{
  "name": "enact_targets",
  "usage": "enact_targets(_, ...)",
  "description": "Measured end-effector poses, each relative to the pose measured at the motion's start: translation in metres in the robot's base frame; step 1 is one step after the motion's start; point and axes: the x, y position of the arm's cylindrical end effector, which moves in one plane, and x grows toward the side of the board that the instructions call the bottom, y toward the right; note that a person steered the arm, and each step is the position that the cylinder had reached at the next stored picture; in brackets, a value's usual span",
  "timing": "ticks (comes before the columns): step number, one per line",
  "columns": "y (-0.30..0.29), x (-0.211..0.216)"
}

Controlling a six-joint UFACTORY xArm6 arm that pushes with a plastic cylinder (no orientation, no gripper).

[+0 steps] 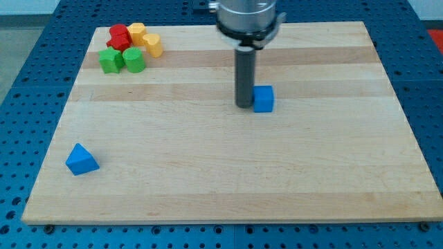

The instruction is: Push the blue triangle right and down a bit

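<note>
While the blue triangle (82, 160) sits at the frame's lower left on the counter (228, 187), our tip (245, 105) rests mid-frame, touching the blue cube (264, 99); no jaws exist here. Crossing carelessly, we risk shoving that cube or clipping the triangle off-centre, spinning it.

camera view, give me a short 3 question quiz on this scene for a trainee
1. True or false: my tip is touching the blue triangle.
2. Which block sits right beside my tip? A) blue cube B) red block C) green block
3. Fill in: the red, yellow and green blocks are clustered at the view's top ____.

Key
1. False: the blue triangle lies far off at the view's lower left.
2. A: the blue cube is just to the view's right of my tip.
3. left: red, yellow, green.
</note>
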Motion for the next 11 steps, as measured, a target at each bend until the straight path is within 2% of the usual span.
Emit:
enact_targets(3, 0.097, -0.016)
enact_targets(5, 0.112, -0.019)
enact_targets(6, 0.032, -0.053)
enact_targets(7, -0.065, -0.066)
enact_targets(8, -0.16, -0.042)
enact_targets(10, -0.336, 0.038)
enact_targets(11, -0.34, 0.087)
